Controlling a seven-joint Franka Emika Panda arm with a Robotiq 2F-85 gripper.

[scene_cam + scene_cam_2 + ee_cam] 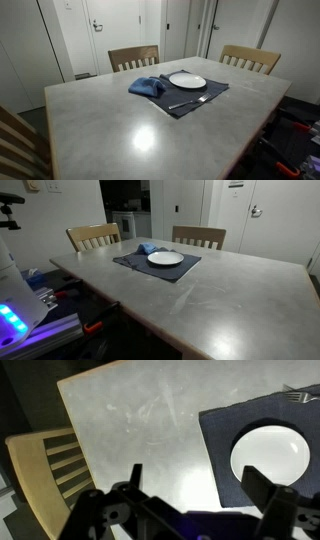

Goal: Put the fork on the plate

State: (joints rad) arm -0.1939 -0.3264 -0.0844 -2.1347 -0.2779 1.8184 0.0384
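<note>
A silver fork (190,102) lies on a dark placemat (215,90) beside a white plate (187,80), with a folded blue napkin (147,87) on the plate's other side. The plate (165,257) and napkin (147,248) show in both exterior views. In the wrist view my gripper (192,472) is open and empty, high above the table, over the placemat's (215,430) edge next to the plate (270,455). The fork's tines (297,397) show at the top right, far from my fingers. My gripper does not show in either exterior view.
The grey table (120,125) has two wooden chairs (133,57) (250,58) on its far side. A chair (50,465) shows left of the table in the wrist view. Robot equipment (15,315) stands by a table corner.
</note>
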